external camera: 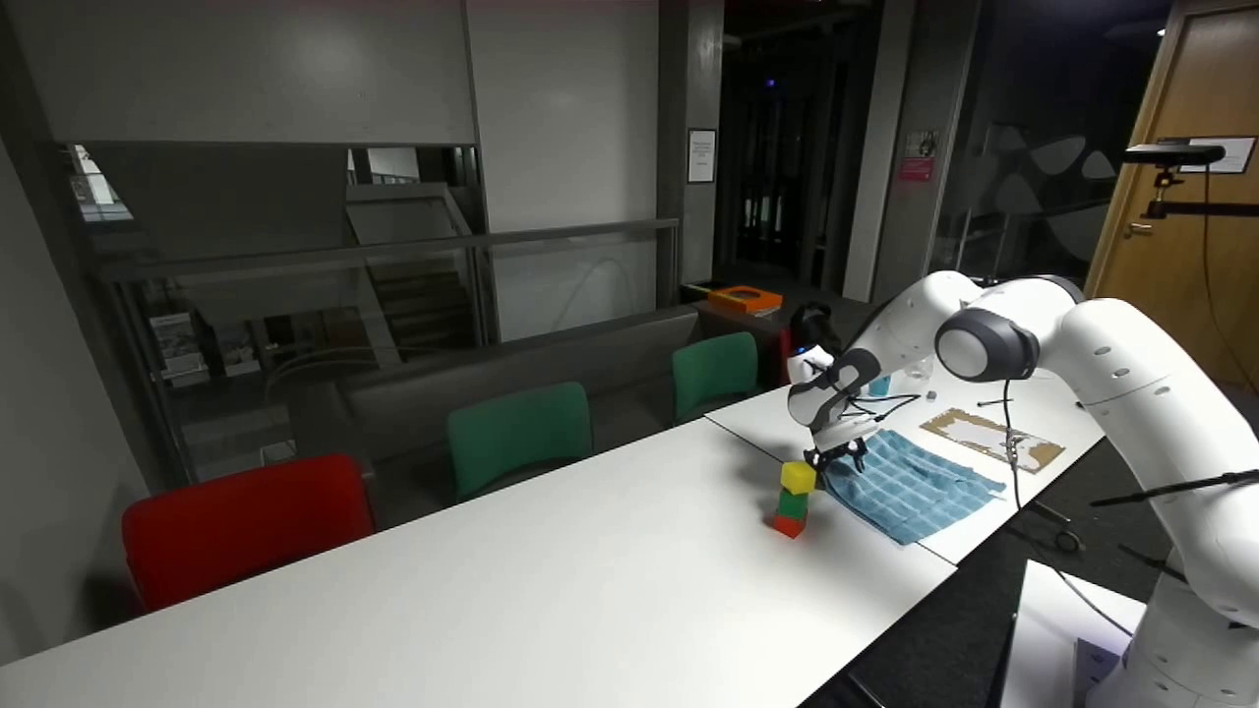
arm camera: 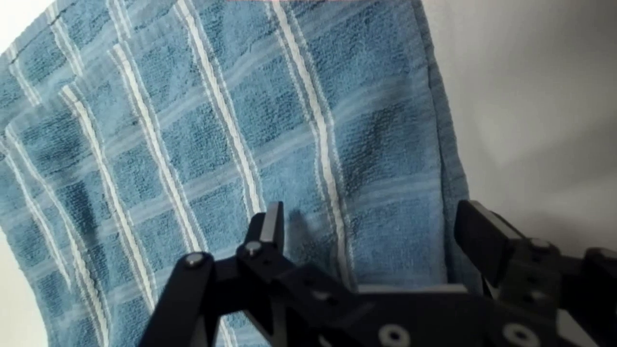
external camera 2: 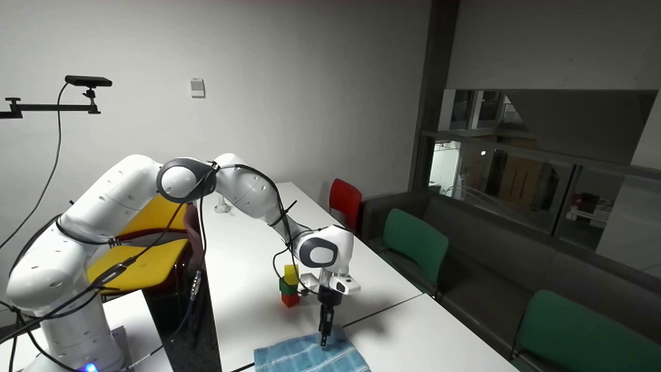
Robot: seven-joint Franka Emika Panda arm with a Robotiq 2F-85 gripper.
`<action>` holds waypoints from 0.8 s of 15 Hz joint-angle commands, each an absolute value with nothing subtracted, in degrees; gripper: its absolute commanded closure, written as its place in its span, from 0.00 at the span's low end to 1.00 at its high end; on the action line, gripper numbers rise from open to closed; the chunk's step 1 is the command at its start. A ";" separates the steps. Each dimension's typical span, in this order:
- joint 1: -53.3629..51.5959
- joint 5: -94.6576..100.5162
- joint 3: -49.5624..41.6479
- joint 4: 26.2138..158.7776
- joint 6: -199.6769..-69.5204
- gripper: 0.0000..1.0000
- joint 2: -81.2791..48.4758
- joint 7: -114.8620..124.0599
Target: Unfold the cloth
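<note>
Now, your claw (arm camera: 373, 226) stands spread with nothing pinched, over a border of the cloth (arm camera: 217, 125): one side above fabric, its opposite at the doubled-looking hem. From there, most of the cloth stretches toward the robot-side edge of the tabletop (external camera 2: 423, 341), so closing across that hem seems your next move, perhaps catching two layers. You can't tell touching from hovering, nor a clear long axis. The claw hides some hem; in an exterior view the cloth (external camera 2: 310, 356) is cut off below.
</note>
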State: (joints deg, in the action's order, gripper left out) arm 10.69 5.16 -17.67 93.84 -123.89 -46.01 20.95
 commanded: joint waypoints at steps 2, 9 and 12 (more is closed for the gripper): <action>9.42 6.77 -19.11 92.30 -121.83 0.32 -46.71 23.12; 9.45 6.84 -18.92 92.45 -122.01 0.84 -46.60 22.85; 9.41 6.87 -18.99 92.63 -121.79 1.00 -46.25 22.86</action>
